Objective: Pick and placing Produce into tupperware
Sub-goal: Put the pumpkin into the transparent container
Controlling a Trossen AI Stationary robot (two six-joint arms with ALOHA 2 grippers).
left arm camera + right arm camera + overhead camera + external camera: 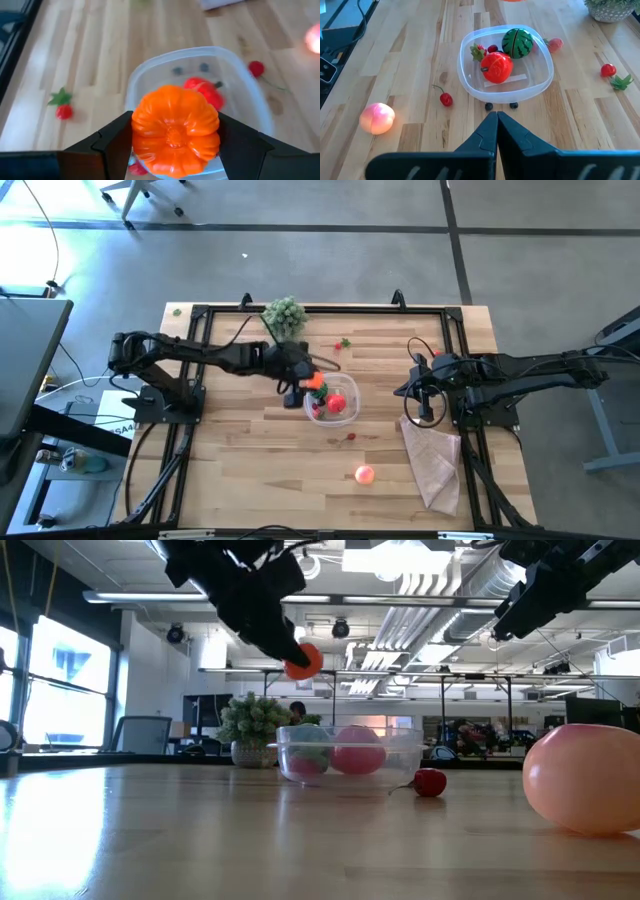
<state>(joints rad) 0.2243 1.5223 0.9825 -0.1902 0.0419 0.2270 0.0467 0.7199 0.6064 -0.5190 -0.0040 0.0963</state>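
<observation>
My left gripper [311,384] holds an orange toy pumpkin [175,130], in the air over the left rim of the clear round tupperware [350,416]. The tupperware [465,80] stands on the table and holds a red tomato [496,67], a small green watermelon [517,43] and a strawberry [478,52]. More produce lies on the table: a pink peach [364,474], a cherry [445,99] and a strawberry [607,70]. At the table's right, my right gripper [497,120] hangs shut and holds nothing. My left gripper pinches the pumpkin by two opposite ribbed sides [137,131] between its two fingers [117,142]. The fingers slant down from the table's left. The pumpkin [303,661] is lifted clear, above the tupperware's rim, one flat end facing the wrist camera.
A bushy grey-green plant [284,315] stands at the far edge behind the tupperware. A tan cloth [433,460] lies near the right arm's base. A black frame [300,310] runs round the work area. Bare wood lies near the front left.
</observation>
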